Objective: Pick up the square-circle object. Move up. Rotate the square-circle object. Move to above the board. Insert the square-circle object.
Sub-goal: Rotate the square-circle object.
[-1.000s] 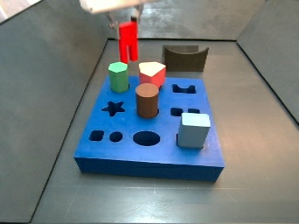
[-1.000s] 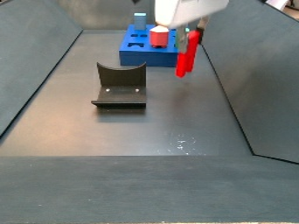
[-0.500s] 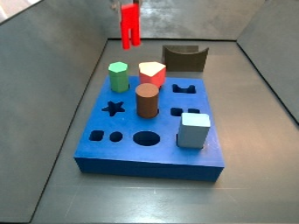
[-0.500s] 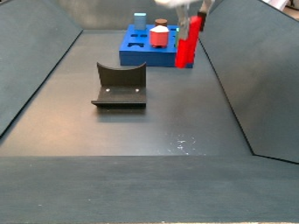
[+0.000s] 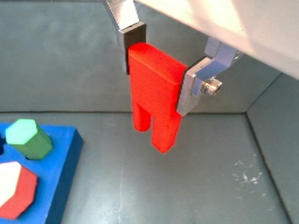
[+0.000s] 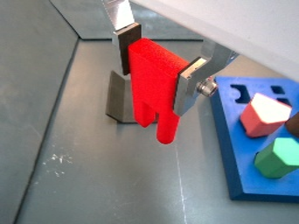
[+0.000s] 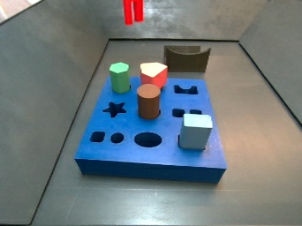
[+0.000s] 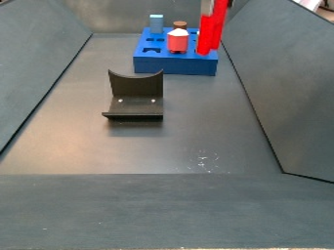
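Note:
My gripper (image 5: 163, 66) is shut on the square-circle object (image 5: 158, 96), a bright red peg. The fingers (image 5: 197, 83) clamp its square block end and the two prongs hang down. Both wrist views show this grip, and it is also seen in a wrist view (image 6: 152, 83). In one side view only the peg's lower part shows at the top edge (image 7: 133, 11) (image 8: 212, 27); the gripper itself is out of frame there. The peg hangs high above the floor, beside the blue board (image 7: 118, 132), near the end where the green peg stands. The board also shows in a side view (image 8: 163, 62).
On the board stand a green hexagonal peg (image 7: 119, 77), a short red peg with pale top (image 7: 154, 74), a brown cylinder (image 7: 147, 101) and a pale grey-blue cube (image 7: 196, 131). A dark arch block (image 7: 186, 59) lies beyond the board. Grey bin walls slope up around.
The gripper has risen straight up with the red peg in it. Its body has left the top of both side views. Nothing on the board moved.

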